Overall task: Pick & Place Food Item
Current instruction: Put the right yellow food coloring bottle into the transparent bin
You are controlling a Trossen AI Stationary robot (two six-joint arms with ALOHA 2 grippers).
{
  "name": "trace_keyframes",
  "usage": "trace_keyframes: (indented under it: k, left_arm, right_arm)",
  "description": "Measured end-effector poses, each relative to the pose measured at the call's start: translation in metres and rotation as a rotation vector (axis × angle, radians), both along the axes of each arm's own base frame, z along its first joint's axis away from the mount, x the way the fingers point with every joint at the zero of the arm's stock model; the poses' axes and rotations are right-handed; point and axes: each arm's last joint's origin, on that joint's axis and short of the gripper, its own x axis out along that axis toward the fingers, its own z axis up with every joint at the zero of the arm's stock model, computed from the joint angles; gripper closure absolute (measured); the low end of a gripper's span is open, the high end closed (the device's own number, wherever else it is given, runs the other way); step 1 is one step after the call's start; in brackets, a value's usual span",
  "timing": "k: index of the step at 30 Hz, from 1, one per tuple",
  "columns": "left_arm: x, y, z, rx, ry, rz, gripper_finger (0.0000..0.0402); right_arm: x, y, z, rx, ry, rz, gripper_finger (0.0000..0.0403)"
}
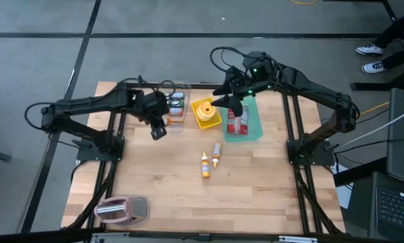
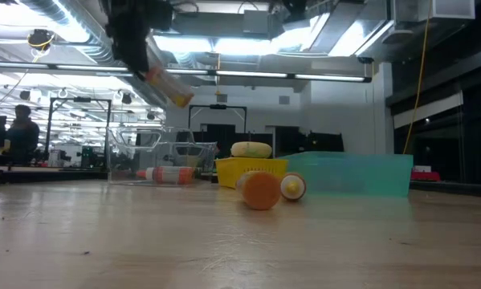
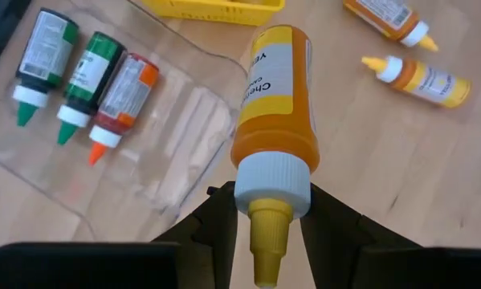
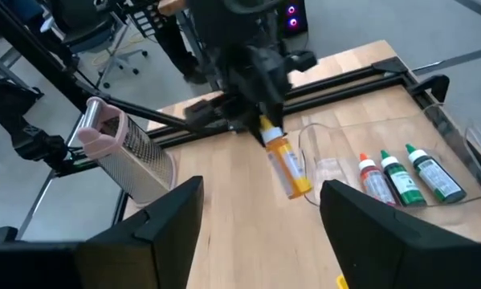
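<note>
My left gripper is shut on a yellow-orange squeeze bottle and holds it in the air over the near corner of a clear tray. Three bottles with green, green and orange caps lie in that tray. Two more small yellow bottles lie on their sides on the wood at mid-table. My right gripper hangs open and touches nothing, high over the yellow basket and the teal tray. My left gripper pinches the bottle's white ribbed cap between its two fingers, one on each side. The fingers slant down from above. The bottle is lifted clear and tilted. Its nozzle points back toward the wrist and its bottom end points away and down.
A metal grater with a pink handle lies at the near left corner. The teal tray holds red packets. The yellow basket holds a round yellow item. Bare wood stretches across the near half of the table.
</note>
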Motion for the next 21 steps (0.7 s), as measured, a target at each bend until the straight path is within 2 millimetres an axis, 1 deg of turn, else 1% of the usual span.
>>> trace_keyframes:
  k: [3, 12, 16, 21]
  left_arm:
    - [-0.004, 0.013, -0.008, -0.015, 0.009, 0.002, 0.0292]
    - [-0.008, 0.048, -0.02, -0.03, -0.087, 0.012, 0.0292]
    - [-0.009, 0.056, -0.029, -0.048, -0.146, 0.023, 0.0292]
    - [-0.009, 0.059, -0.049, -0.083, -0.173, 0.059, 0.0292]
  right_arm:
    - [0.0, 0.002, -0.001, 0.002, 0.008, 0.01, 0.0156]
    - [-0.001, 0.002, -0.003, -0.007, 0.029, 0.023, 0.0156]
    - [-0.001, 0.002, -0.003, -0.021, 0.025, 0.036, 0.0156]
    - [-0.001, 0.003, -0.003, -0.034, 0.013, 0.082, 0.0156]
